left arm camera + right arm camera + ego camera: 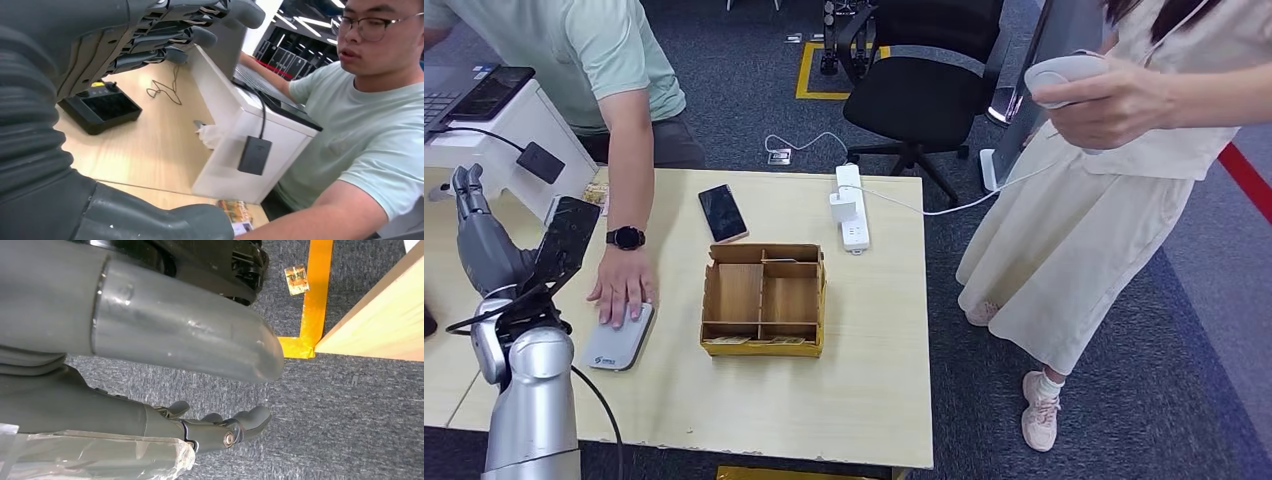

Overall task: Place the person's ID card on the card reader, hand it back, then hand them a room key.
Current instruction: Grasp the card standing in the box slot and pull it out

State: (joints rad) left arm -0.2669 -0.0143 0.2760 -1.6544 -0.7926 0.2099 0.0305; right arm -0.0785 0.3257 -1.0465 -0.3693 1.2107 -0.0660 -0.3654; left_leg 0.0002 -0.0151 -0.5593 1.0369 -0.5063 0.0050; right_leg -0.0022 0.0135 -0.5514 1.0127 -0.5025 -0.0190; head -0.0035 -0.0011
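A grey-white card reader (617, 343) lies on the wooden table (864, 380) at the front left. A person in a pale green shirt presses a hand (622, 285) onto its far end; I cannot tell whether a card lies under it. My left hand (469, 200) is raised to the left of the reader with its fingers (190, 35) stretched out and its thumb (150, 222) apart, holding nothing. A compartmented cardboard box (764, 298) stands mid-table with flat cards (759, 341) in its front slot. My right hand (220, 427) hangs over grey carpet, fingers loosely bent, holding nothing.
A black phone (722, 212) and a white power strip (852, 205) lie at the table's far side. A white stand (240, 125) with a laptop sits far left. A second person (1104, 180) stands at the right holding a grey device. An office chair (919, 95) stands behind.
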